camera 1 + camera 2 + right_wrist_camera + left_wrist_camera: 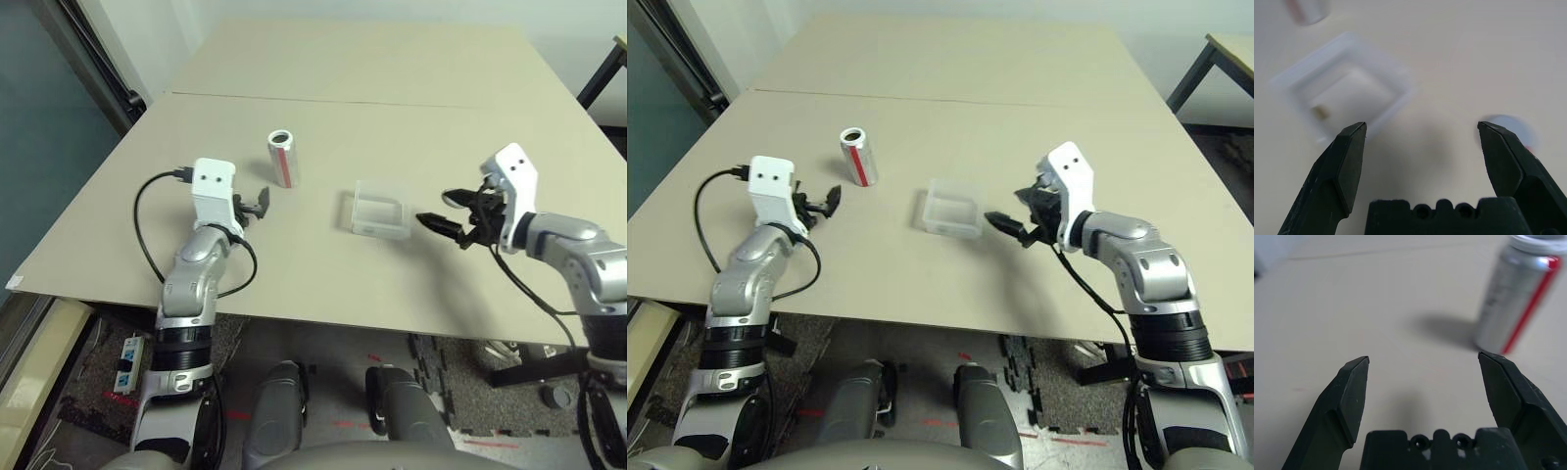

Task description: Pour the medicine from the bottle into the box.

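Silver-grey bottle (282, 157) stands upright on the bench (411, 88), just ahead-right of the open, empty left tool (257, 205), nearer than the open right tool (453, 213).

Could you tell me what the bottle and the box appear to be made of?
The bottle: probably brushed metal or metallic-coated plastic, given its silver-grey satin sheen and red stripe. The box: likely clear plastic, since the tabletop shows through its glossy walls.
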Controlling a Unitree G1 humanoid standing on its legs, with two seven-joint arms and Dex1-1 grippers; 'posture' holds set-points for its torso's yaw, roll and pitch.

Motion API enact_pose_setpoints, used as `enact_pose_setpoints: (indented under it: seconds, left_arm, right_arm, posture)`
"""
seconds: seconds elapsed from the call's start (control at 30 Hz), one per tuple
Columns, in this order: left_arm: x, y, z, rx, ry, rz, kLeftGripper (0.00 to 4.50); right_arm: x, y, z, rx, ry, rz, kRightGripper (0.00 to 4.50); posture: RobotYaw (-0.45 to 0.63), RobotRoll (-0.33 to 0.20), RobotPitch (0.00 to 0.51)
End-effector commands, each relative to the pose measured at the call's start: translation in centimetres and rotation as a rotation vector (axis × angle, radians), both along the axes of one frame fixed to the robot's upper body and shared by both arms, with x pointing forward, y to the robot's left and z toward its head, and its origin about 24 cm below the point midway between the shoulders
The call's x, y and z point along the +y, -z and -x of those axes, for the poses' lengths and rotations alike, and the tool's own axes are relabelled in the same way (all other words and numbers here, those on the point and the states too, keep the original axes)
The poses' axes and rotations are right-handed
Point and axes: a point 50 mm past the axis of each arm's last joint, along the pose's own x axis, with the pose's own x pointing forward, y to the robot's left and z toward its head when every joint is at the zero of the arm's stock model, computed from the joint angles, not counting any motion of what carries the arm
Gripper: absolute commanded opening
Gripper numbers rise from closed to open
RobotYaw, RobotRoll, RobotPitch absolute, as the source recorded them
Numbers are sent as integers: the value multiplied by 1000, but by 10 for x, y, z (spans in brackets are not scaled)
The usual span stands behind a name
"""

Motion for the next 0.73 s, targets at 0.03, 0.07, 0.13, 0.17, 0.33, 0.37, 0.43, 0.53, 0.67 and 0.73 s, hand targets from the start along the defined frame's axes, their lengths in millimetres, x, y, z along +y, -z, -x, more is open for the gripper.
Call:
enact_pose_setpoints:
  seconds: [0.03,0.07,0.13,0.17,0.33,0.37,0.43,0.53,0.67,0.73]
  left_arm:
    - [25,-3,3,-9,-61,7,4473]
    - [29,-3,2,-11,-72,4,4473]
    - [40,-4,-2,-17,-97,8,4473]
    - [46,-5,-6,-21,-108,4,4473]
    - [67,2,-26,-4,-139,55,4473]
    - [71,4,-29,1,-143,58,4473]
    - [78,7,-36,2,-155,55,4473]
    - [87,12,-43,9,-172,59,4473]
    - [94,23,-47,36,-202,83,4473]
    - [96,26,-48,47,-212,82,4473]
  right_arm:
    - [-26,-3,-1,-69,204,-62,4500]
    - [-31,-2,-1,-80,249,-76,4500]
    - [-44,-1,-2,-122,348,-101,4500]
    - [-50,0,-3,-145,399,-96,4500]
    - [-85,9,-1,-201,660,-53,4500]
    - [-89,12,-1,-205,699,-58,4500]
    - [-98,17,-1,-208,765,-64,4500]
    - [-104,26,1,-204,814,-56,4500]
    - [-111,45,7,-166,875,-44,4500]
    - [-113,53,11,-148,909,-52,4500]
  posture:
    - [67,0,130]
    - [69,0,129]
    - [73,0,128]
    - [75,0,126]
    - [68,0,128]
    - [65,0,128]
    - [51,0,132]
    - [40,0,130]
    - [22,0,125]
    - [17,0,121]
